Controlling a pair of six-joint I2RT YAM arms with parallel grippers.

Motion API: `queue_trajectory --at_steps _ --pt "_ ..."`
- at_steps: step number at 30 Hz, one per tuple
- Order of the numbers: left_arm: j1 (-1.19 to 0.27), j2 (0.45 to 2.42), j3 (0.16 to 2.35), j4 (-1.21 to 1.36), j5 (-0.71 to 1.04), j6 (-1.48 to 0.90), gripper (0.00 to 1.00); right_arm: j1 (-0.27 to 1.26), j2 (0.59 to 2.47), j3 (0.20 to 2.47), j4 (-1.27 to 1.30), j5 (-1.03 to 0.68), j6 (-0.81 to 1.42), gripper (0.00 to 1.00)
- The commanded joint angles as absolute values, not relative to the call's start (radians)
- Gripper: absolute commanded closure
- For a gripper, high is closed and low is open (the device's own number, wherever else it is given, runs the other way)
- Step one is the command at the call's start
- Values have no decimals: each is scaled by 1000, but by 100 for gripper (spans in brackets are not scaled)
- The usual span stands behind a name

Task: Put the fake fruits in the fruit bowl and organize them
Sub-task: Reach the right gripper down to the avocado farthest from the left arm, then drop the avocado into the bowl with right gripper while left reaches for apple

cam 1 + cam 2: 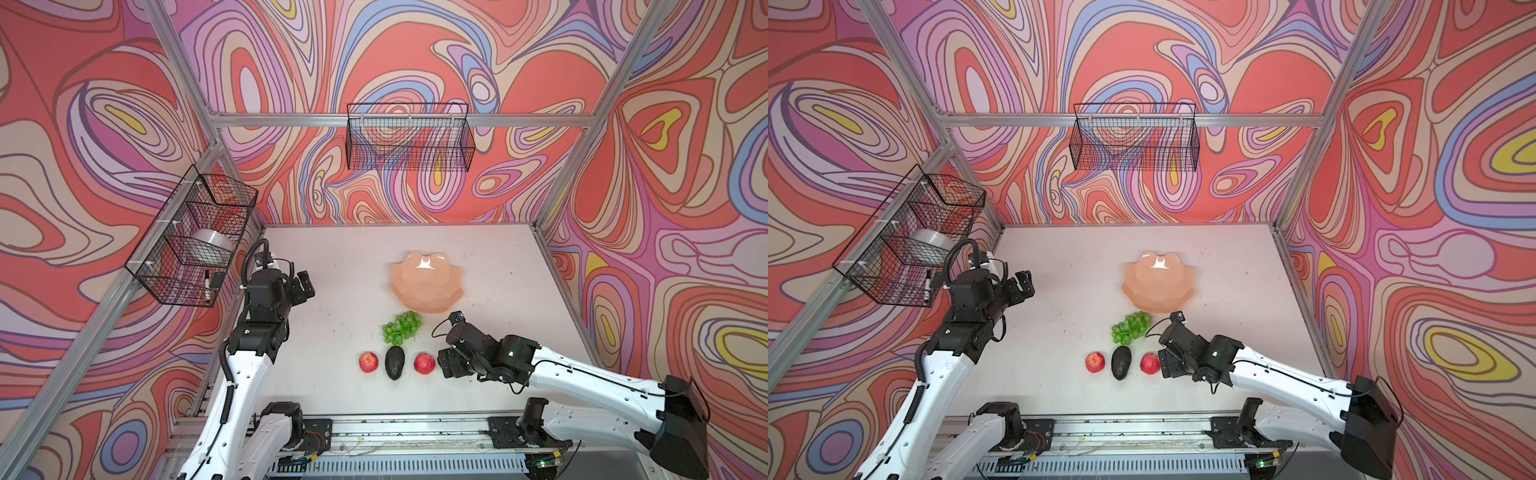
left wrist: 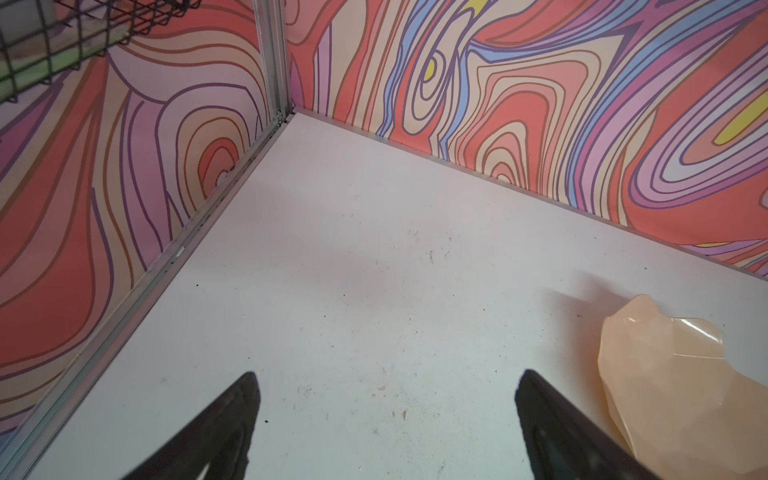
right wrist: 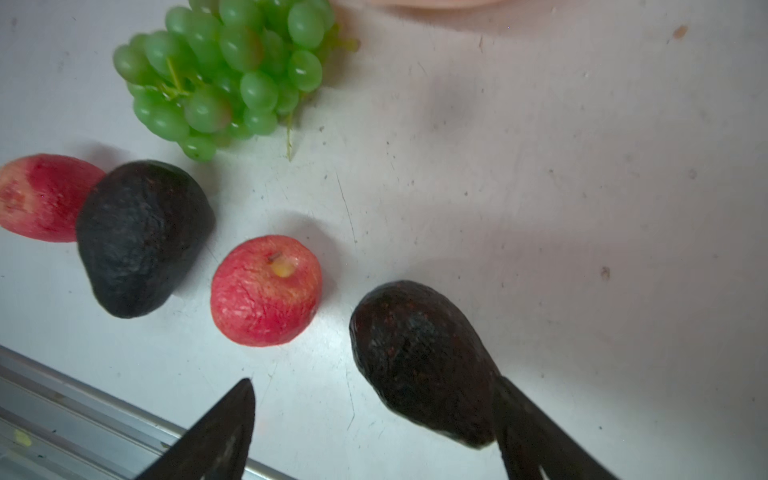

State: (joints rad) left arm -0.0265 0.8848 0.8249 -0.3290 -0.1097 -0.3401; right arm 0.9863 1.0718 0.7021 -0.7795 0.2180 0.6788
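Five fruits, zero in the bowl (image 1: pixel 427 282), so this looks like step one: picking the first piece. It sits about mid-desk (image 1: pixel 332 257), a bit toward the right edge, and it's bare inside in both top views. The grapes (image 1: pixel 401 328) lie just beside its near rim. Closer to the front edge there's a row: apple (image 1: pixel 368 362), avocado (image 1: pixel 395 363), second apple (image 1: pixel 424 363), with small gaps between them. The second avocado (image 3: pixel 419 357) only shows in the right wrist view, since the arm covers it from above.

Down low at the right end of that row is the right tool (image 3: pixel 376 382), fingers wide apart, not clamped on anything. The second avocado lies partly between them, right up against one finger and well clear of the other. My guess is that's the first pick. The next move would call for centring over it, squeezing across its narrow side, lifting, then carrying it past the grapes to the bowl. It's bumpy and tapered, so an off-centre pinch could squirt it out.

Over the left side of the desk hangs the left tool (image 2: pixel 388 374), fingers apart, nothing between them.

Other containers: the wire basket (image 1: pixel 195 237) on the left wall has a pale roll (image 1: pixel 214 245) and a marker (image 1: pixel 207 284) in it. I can't see anything in the back-wall basket (image 1: pixel 409 139).
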Motion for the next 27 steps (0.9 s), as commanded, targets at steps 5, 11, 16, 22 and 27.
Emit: queue_trajectory --at_steps 5,11,16,22,27 --pt "-28 873 848 -362 -126 -328 4 1016 1117 633 -762 304 850 7" --pt "-28 868 845 -365 -132 -330 3 1012 1219 653 -728 389 881 7" --pt "-28 870 848 -370 -130 -330 3 975 1241 649 -670 381 874 19" --pt "-28 871 847 -373 -126 -331 3 939 1206 630 -661 388 862 41" --pt "-29 874 848 -376 -123 -336 3 922 1134 708 -724 428 826 52"
